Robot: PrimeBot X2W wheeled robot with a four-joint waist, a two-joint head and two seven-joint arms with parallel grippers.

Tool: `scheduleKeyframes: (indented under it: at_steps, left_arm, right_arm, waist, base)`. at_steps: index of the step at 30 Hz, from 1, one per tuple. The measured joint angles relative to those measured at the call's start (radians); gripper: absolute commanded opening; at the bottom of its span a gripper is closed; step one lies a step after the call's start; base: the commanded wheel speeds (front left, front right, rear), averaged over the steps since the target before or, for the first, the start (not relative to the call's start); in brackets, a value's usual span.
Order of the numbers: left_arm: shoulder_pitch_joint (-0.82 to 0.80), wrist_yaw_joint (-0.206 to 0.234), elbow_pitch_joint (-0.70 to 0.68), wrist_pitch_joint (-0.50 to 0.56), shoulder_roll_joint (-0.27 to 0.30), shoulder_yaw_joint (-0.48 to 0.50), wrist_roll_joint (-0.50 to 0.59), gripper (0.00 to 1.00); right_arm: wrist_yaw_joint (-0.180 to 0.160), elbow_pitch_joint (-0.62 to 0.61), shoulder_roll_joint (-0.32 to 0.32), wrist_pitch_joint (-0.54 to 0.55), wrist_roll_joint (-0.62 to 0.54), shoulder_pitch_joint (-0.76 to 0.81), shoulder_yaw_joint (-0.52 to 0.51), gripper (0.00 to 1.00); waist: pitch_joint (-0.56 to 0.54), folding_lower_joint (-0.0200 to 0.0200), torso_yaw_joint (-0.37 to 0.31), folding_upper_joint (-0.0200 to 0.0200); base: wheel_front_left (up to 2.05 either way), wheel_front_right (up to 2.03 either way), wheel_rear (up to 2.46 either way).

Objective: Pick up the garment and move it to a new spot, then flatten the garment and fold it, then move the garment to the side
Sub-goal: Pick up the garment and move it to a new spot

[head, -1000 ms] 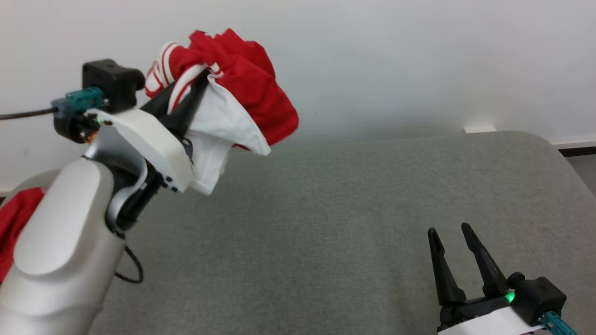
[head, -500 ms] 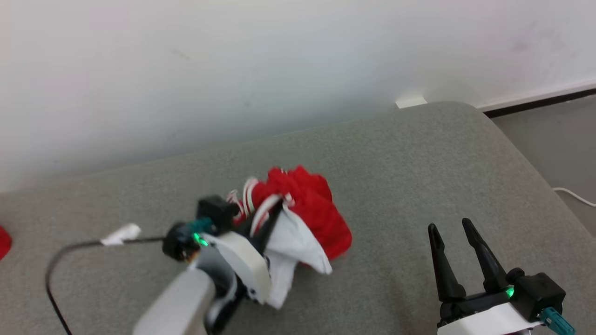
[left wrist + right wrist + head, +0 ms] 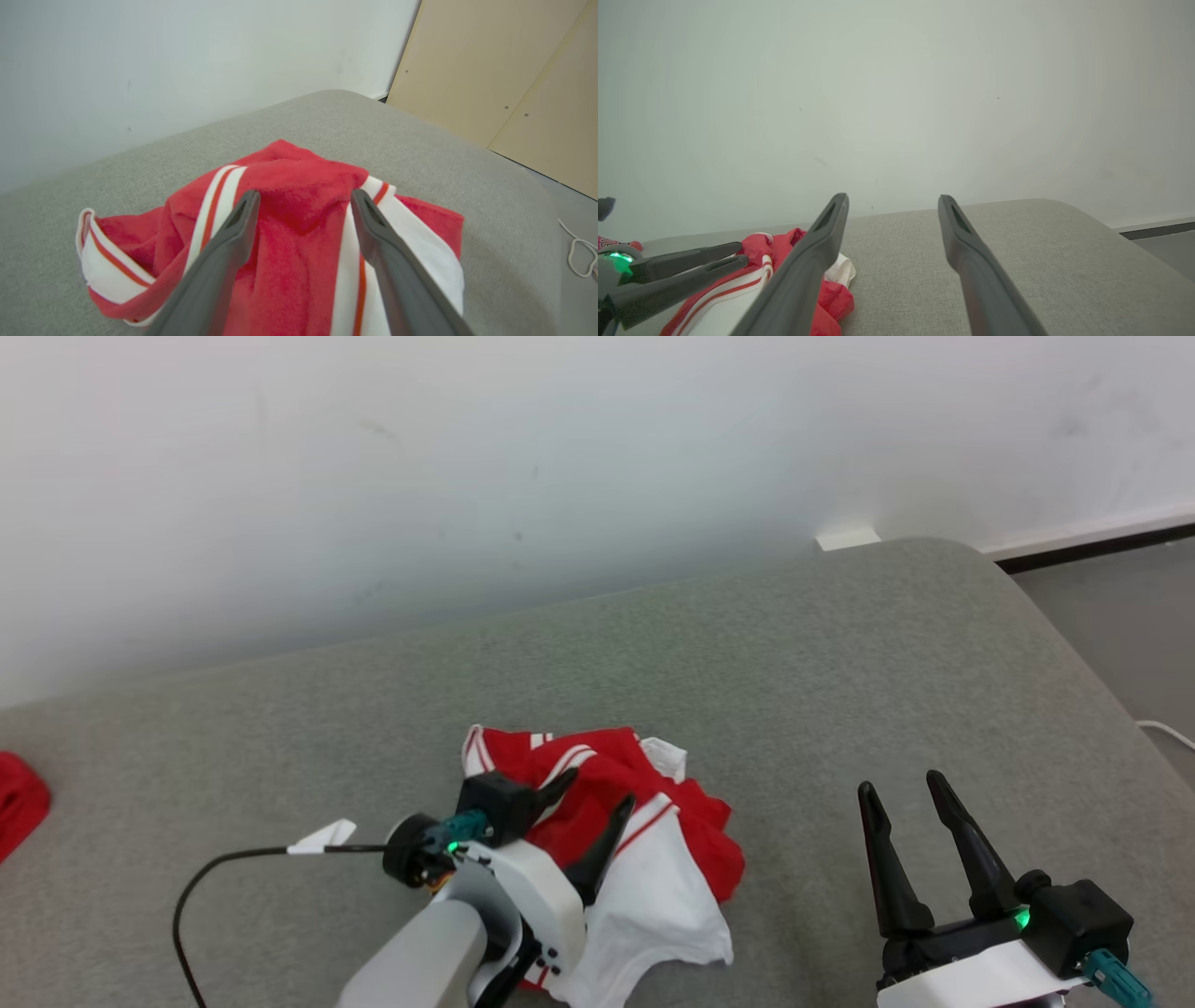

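Grey tabletop (image 3: 840, 663) | left fingers (image 3: 605, 845) wide over garment (image 3: 597, 775) — right fingers (image 3: 887, 868) wide, empty

Cloth garment (image 3: 607, 770), matt felt tabletop (image 3: 840, 663)

- A grey felt tabletop (image 3: 840, 644) with rounded corners stretched out before me.
- The garment (image 3: 653, 887), red and white with striped trim, lay crumpled on it near my side.
- A second red cloth (image 3: 19, 798) lay at its far left edge.
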Motion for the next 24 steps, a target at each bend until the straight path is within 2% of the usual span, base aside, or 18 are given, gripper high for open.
scheduleKeyframes:
  at_steps: [5,10,19,22,24]
  left_arm:
    - [-0.028,0.009,-0.058,-0.016,0.007,0.037,-0.003,1.0]
    - [-0.008,0.063,-0.175,-0.022,0.072,0.11,-0.007,1.0]
    - [0.231,0.18,-0.396,-0.023,0.167,0.279,-0.018,1.0]
    - [0.319,0.217,-0.47,-0.023,0.176,0.355,-0.012,1.0]
    - [0.388,0.226,-0.509,-0.023,0.161,0.402,-0.012,1.0]
  right_arm:
    - [0.0,-0.004,0.0,0.0,0.0,0.007,-0.014,1.0]
    - [0.0,-0.011,0.0,0.0,-0.009,0.015,-0.04,1.0]
    - [0.0,-0.021,0.0,0.0,-0.038,0.046,-0.066,1.0]
    - [0.0,-0.024,0.0,0.0,-0.041,0.051,-0.065,1.0]
    - [0.0,-0.027,0.0,0.0,-0.041,0.053,-0.065,1.0]
  waist:
    - [-0.012,0.0,0.052,0.0]
    - [-0.024,0.0,0.108,0.0]
    - [-0.032,0.0,0.182,0.0]
    - [-0.031,0.0,0.189,0.0]
    - [-0.031,0.0,0.191,0.0]
  base:
    - [0.0,0.0,0.0]
    - [0.0,0.0,0.0]
    - [0.0,0.0,0.0]
    - [0.0,0.0,0.0]
    - [0.0,0.0,0.0]
